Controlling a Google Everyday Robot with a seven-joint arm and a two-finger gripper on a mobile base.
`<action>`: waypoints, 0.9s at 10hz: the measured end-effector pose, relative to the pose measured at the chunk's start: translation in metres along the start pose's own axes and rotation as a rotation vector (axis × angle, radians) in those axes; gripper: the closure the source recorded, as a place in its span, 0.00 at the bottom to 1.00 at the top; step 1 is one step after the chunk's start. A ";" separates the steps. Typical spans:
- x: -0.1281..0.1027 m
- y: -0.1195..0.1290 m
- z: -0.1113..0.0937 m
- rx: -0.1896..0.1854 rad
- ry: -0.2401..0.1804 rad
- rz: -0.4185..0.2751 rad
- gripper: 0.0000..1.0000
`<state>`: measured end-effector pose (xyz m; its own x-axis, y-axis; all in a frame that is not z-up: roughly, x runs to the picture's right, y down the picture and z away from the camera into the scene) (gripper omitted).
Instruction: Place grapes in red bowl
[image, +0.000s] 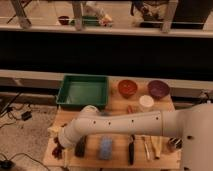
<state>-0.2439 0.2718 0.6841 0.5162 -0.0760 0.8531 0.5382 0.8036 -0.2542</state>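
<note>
The grapes, a dark maroon bunch, lie at the front left corner of the wooden table, partly hidden by my arm. My gripper hangs right over them at the end of the white arm, which reaches in from the right, and it is open. The grapes rest on the table. The glossy orange-red bowl stands at the back of the table, right of centre and far from the gripper.
A green tray fills the back left. A purple bowl and a white round lid sit near the red bowl. A black block, a blue sponge, a black-handled tool and utensils line the front.
</note>
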 end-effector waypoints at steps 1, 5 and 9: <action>0.001 -0.002 0.006 -0.002 -0.012 -0.010 0.00; 0.011 -0.014 0.014 0.014 -0.033 -0.031 0.00; 0.027 -0.018 0.018 0.025 0.027 -0.055 0.00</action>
<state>-0.2519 0.2661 0.7203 0.5039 -0.1359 0.8530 0.5496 0.8123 -0.1953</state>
